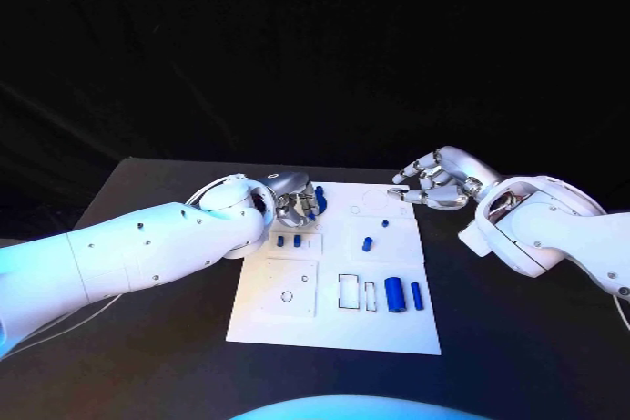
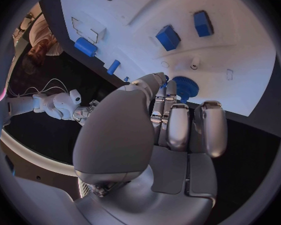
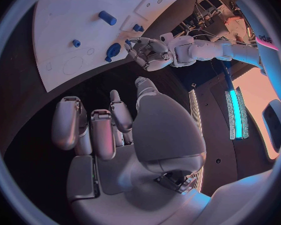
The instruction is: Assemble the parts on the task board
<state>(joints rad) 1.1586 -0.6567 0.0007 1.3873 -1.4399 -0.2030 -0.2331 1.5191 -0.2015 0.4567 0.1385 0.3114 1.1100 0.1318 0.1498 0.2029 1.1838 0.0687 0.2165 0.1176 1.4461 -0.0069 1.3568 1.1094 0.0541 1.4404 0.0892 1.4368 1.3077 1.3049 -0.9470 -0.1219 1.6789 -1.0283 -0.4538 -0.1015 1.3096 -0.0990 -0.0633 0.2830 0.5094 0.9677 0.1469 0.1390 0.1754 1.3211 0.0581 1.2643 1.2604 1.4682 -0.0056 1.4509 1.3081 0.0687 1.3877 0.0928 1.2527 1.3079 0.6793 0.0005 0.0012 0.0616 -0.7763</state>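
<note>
The white task board (image 1: 335, 324) lies in the middle of the black table. My left hand (image 1: 296, 209) is over its far left corner, and its thumb and fingers (image 2: 168, 96) pinch a small blue piece (image 2: 187, 88) just above the board, near a blue gear and a small white peg (image 2: 194, 63). The gear (image 3: 113, 50) and the left hand (image 3: 150, 54) also show in the right wrist view. My right hand (image 1: 437, 185) hovers off the board's far right corner, fingers (image 3: 93, 130) apart and holding nothing. Two small blue blocks (image 2: 168, 37) lie nearer than the gear.
A thick blue cylinder (image 1: 392, 294) and a slim blue rod (image 1: 418, 296) lie near the board's near right side, beside empty rectangular slots (image 1: 350, 291). Small blue pieces (image 1: 368, 243) sit mid-board. A square plate with a ring hole (image 1: 287, 297) is at the near left. Black table (image 1: 512, 347) surrounds the board.
</note>
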